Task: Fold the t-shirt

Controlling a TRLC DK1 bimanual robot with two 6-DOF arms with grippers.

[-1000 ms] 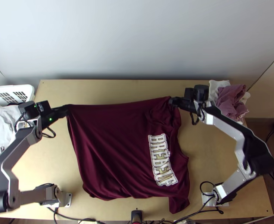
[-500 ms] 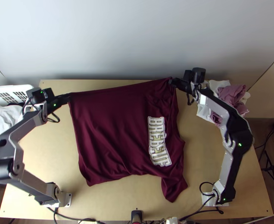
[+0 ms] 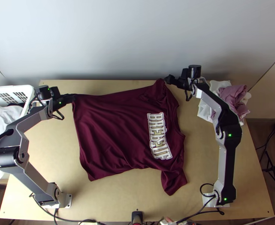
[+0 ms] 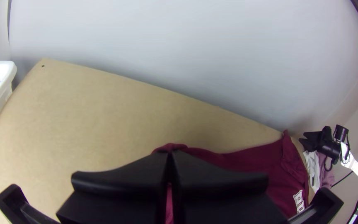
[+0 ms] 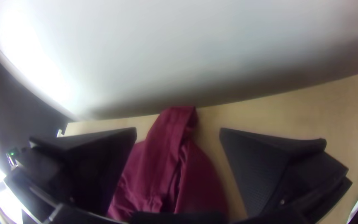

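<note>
Pale wooden desk (image 3: pixel 53 150) beneath, your t-shirt (image 3: pixel 111 131) lies loosely spread. Your left hand (image 3: pixel 74 96) grips its far left corner; your right hand (image 3: pixel 167 79), released, sits just beside its far right corner.

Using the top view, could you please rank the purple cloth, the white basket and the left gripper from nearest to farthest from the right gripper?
1. Purple cloth, to its right
2. Left gripper, across at the t-shirt's far left corner
3. White basket, beyond that, at the table's left edge
</note>
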